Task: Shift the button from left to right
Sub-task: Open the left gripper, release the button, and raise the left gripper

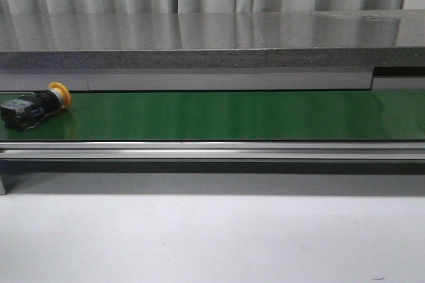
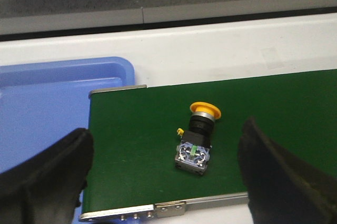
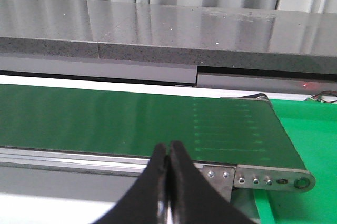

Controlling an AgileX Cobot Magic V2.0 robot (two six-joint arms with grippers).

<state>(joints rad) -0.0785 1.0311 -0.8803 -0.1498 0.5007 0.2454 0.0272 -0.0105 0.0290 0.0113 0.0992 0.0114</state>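
The button (image 1: 36, 107) lies on its side at the far left of the green belt (image 1: 232, 115), yellow cap toward the back, black body toward the front. In the left wrist view the button (image 2: 197, 137) rests on the belt between my spread black fingers (image 2: 47, 174), untouched. My left gripper (image 2: 166, 169) is open and hangs above it. My right gripper (image 3: 167, 153) is shut with nothing in it, near the belt's right end (image 3: 263, 129). Neither gripper shows in the front view.
A blue tray (image 2: 47, 103) lies beyond the belt's left end. A green tray (image 3: 310, 145) sits past the right end. A grey stone ledge (image 1: 212, 40) runs behind the belt, and a metal rail (image 1: 212, 150) lines its front edge.
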